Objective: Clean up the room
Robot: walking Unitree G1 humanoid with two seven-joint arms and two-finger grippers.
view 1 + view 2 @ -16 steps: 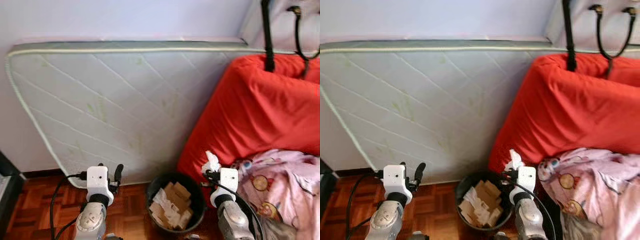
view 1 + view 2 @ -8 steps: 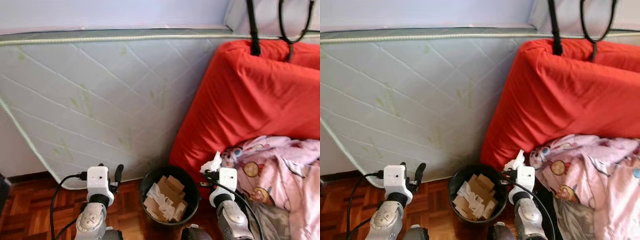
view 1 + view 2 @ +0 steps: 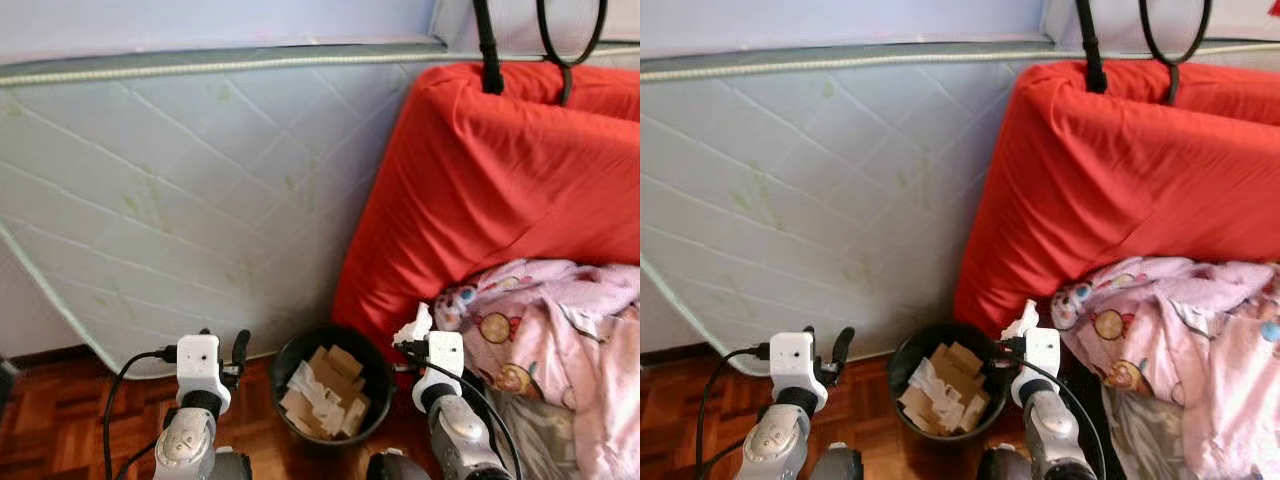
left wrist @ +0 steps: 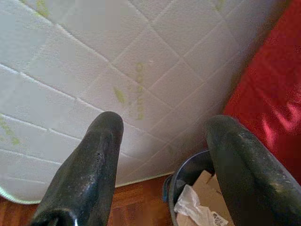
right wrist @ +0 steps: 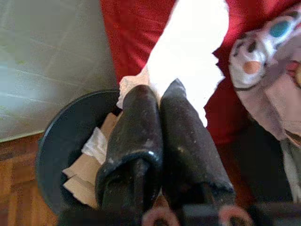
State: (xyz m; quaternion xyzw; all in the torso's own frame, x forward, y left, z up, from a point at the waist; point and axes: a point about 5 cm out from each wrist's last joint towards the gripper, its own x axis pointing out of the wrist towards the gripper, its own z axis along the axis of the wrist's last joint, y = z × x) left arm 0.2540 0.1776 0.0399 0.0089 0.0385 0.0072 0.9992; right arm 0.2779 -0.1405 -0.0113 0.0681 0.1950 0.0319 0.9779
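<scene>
My right gripper [image 5: 157, 92] is shut on a crumpled white tissue [image 5: 190, 56], which sticks up past its fingertips; the tissue [image 3: 414, 326] hangs just right of the bin's rim. A black round waste bin [image 3: 290, 355] stands on the floor between my arms, holding cardboard scraps [image 3: 335, 375] and crumpled paper. My left gripper [image 4: 162, 127] is open and holds nothing, to the left of the bin [image 4: 186, 172].
A white quilted mattress [image 3: 180, 190] leans on the wall behind the bin. A red cushion [image 3: 500, 180] stands at right, with pink patterned bedding [image 3: 560, 340] below it. Black bag straps [image 3: 487, 45] hang above. The floor is wood parquet [image 3: 60, 420].
The camera has shifted right and closer, so the bin and red cushion sit further left in view. My right gripper still holds the tissue near the bin's right rim.
</scene>
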